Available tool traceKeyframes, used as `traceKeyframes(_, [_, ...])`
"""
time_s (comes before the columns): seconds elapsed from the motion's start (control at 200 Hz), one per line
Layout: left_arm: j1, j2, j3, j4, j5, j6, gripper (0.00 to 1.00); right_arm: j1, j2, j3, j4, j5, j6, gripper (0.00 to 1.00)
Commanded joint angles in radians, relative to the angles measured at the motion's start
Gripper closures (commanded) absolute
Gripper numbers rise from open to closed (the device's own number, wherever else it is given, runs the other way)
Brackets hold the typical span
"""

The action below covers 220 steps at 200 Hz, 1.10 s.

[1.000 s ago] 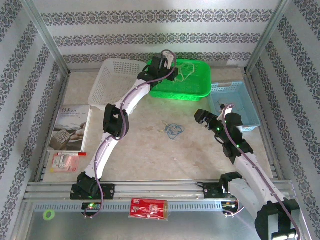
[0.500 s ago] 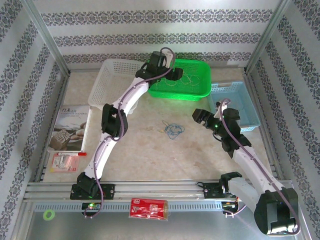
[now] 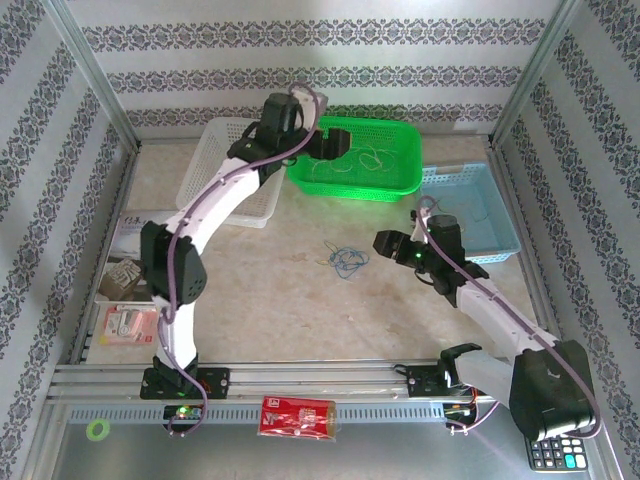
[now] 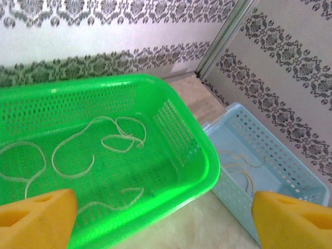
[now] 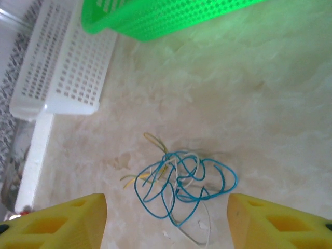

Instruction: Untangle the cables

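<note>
Cables [image 5: 179,179]: loose knot of hair-thin blue, yellow and cream-white wires on the mottled beige table [image 3: 280,300], between the arms
Green basket [image 4: 181,150]: perforated plastic with a rounded rim; thin cream loops [image 4: 78,155] curl on its floor
Blue basket [image 4: 270,171]: pale perforated plastic, just beside the green one
White basket [image 5: 67,67]: slotted plastic
Left gripper [image 4: 163,223]: yellow pads wide apart, empty, over the green basket
Right gripper [image 5: 166,223]: yellow pads spread wide, empty, near the knot

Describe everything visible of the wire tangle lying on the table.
The tangle is a loose knot of hair-thin flexible wires: mostly blue loops, with yellowish and cream-white strands threaded through. It lies flat on the beige table, apart from the green basket, touched by nothing else.
</note>
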Motion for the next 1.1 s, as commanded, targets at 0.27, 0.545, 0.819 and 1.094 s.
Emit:
traceKeyframes(0.27, [0.000,-0.396,-0.635,0.338,-0.013,-0.232,0.12,0.143,0.120,0.055,-0.121,0.105,-0.106,0.53])
traceKeyframes(0.545, [-0.011,-0.544,-0.885,0.410,-0.023,-0.315,0.11,0.196,0.235,0.046,-0.109,0.156,-0.120,0.65])
traceKeyframes(0.819, [-0.020,-0.558,-0.942,0.447,-0.009,-0.346,0.11,0.224,0.354,0.077,-0.066,0.158,-0.108,0.71])
traceKeyframes(1.094, [-0.022,-0.538,-0.944,0.473,0.008,-0.356,0.10,0.227,0.421,0.089,-0.018,0.138,-0.083,0.82])
